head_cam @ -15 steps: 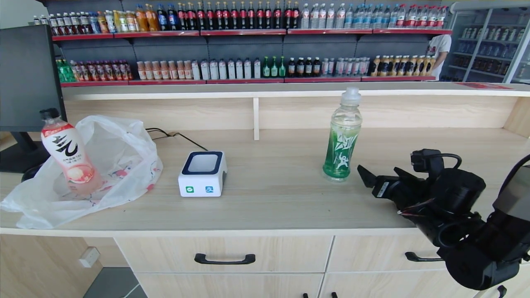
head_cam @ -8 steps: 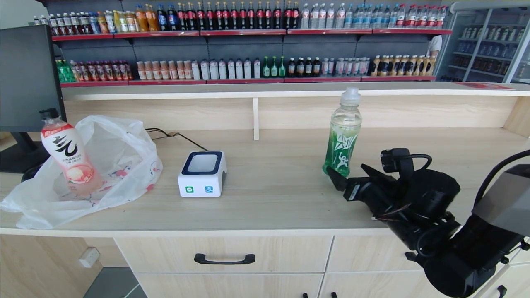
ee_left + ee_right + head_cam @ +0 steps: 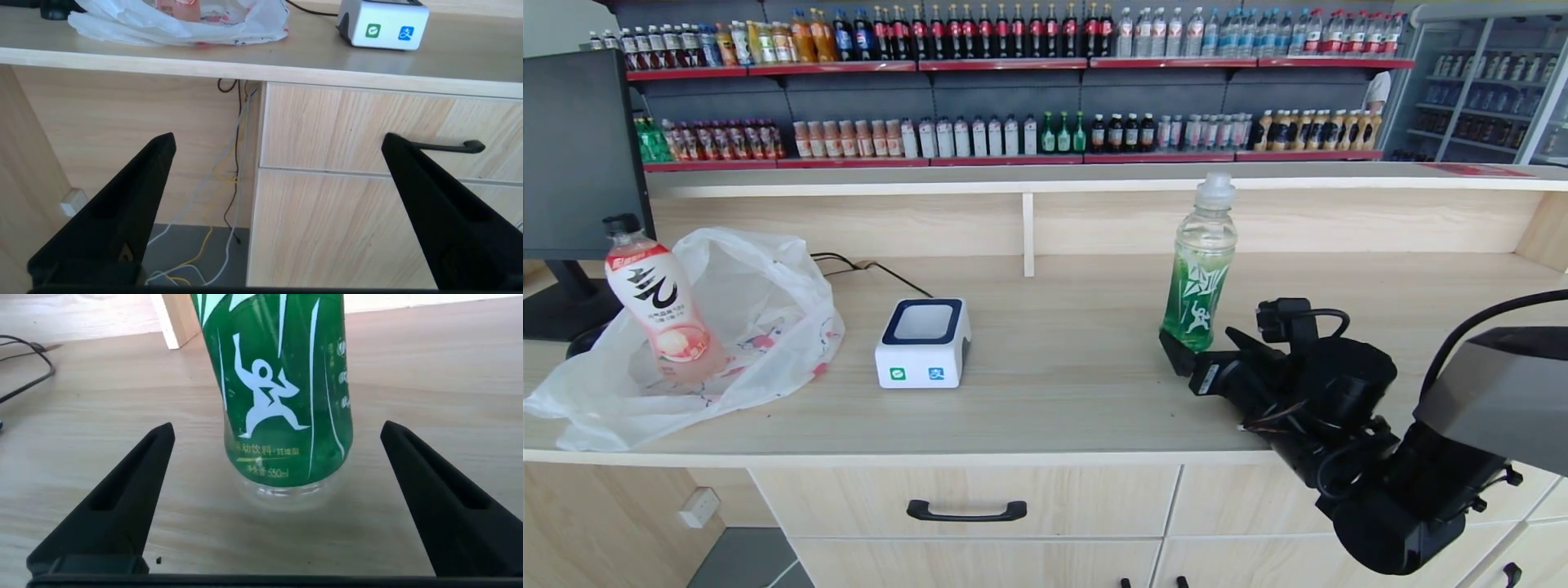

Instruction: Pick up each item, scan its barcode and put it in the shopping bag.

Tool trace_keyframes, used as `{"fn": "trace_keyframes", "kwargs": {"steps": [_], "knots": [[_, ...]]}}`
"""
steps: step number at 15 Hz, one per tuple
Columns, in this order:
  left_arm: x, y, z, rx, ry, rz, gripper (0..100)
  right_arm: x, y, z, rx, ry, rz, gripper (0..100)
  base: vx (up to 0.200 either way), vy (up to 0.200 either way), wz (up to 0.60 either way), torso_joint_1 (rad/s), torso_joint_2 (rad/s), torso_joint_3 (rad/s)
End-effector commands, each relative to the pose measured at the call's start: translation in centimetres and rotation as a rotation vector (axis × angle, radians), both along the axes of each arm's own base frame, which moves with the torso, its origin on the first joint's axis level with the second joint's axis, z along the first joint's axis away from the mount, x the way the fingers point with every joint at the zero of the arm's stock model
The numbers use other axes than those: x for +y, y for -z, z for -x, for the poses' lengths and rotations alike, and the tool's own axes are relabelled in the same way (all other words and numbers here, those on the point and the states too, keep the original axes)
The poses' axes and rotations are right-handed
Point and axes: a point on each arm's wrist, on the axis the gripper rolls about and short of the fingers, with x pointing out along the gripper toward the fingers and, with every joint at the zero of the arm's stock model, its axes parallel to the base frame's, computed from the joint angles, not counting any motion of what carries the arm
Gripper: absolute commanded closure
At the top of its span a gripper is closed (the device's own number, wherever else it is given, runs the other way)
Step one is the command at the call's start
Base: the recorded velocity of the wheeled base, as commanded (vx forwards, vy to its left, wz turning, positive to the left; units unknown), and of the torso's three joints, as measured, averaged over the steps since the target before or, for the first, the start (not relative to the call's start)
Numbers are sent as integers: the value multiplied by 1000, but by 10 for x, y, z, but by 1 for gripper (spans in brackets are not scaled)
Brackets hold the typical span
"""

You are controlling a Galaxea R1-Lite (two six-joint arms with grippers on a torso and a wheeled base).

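The green bottle [image 3: 1199,269] is seen upright on the table [image 3: 1062,384], at 3 o'clock of the scanner [image 3: 923,343]. The right end effector [image 3: 1201,347] is held open, with its fingers spread either side of the bottle's base and not touching it. The left end effector [image 3: 278,143] is held open below the table edge. The pink bottle [image 3: 658,302] is seen in the shopping bag [image 3: 768,302], at 9 o'clock of the scanner.

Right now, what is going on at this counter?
The robot's right gripper is open around the base of the green bottle, which stands upright on the counter, not yet gripped. A pink bottle stands at the shopping bag to the left, and the scanner sits between them.
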Motion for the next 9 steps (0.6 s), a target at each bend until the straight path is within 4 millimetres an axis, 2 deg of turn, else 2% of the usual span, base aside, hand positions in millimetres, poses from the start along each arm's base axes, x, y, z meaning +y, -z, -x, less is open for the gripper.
{"fn": "trace_keyframes", "kwargs": {"steps": [1, 9], "knots": [[0, 0, 0, 0, 0, 0, 0, -9, 6, -4, 20, 30, 6, 0, 0, 0, 0, 0, 0, 0], [0, 0, 0, 0, 0, -1, 0, -30, 5, -4, 32, 90, 8, 0, 0, 0, 0, 0, 0, 0]]}}
